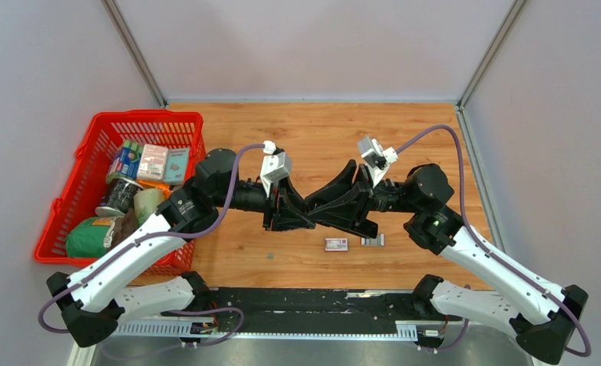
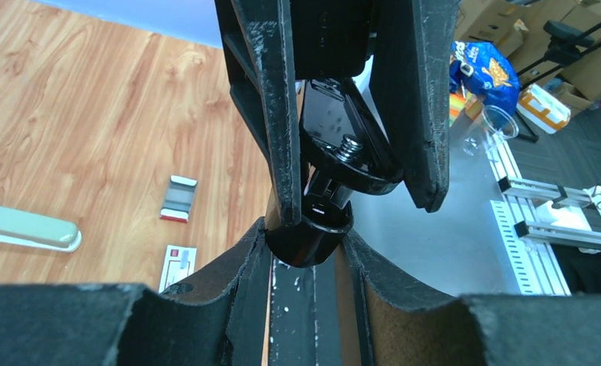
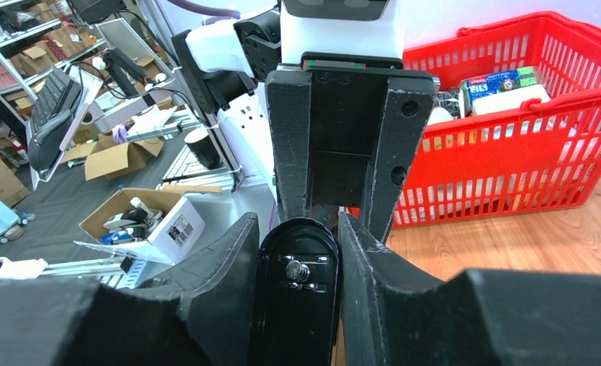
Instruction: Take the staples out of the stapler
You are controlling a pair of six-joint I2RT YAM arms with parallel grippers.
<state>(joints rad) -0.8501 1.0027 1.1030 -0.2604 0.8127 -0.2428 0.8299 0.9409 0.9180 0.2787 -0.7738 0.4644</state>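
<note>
Both arms meet mid-counter, and the black stapler (image 3: 297,305) is held up between them, off the counter (image 1: 297,137). The left jaws are narrow, pinched on one end of it. The right jaws are narrow too, clamped on the other end. A small screw shows on the stapler's face in both wrist views. It's a two-handed hold, and I'd read it as the moment of working the magazine open or drawing it out.

Down on the wood, nearer than the arms and a touch right of centre, lies a small open staple box, grey inside with white ends. A small white box (image 1: 336,244) sits just to its left, and nothing touches either one. Whether any staples sit inside the stapler I cannot tell, because the fingers hide the channel.

To do this step well, one side should anchor, firm and motionless, while the other pulls straight along the stapler's length. Any twist and that glossy plastic could slip in the grip. Go slowly, since the spring may kick. Work low over open wood, away from the red basket (image 1: 145,114) at the left, so anything that drops lands beside the open box.
</note>
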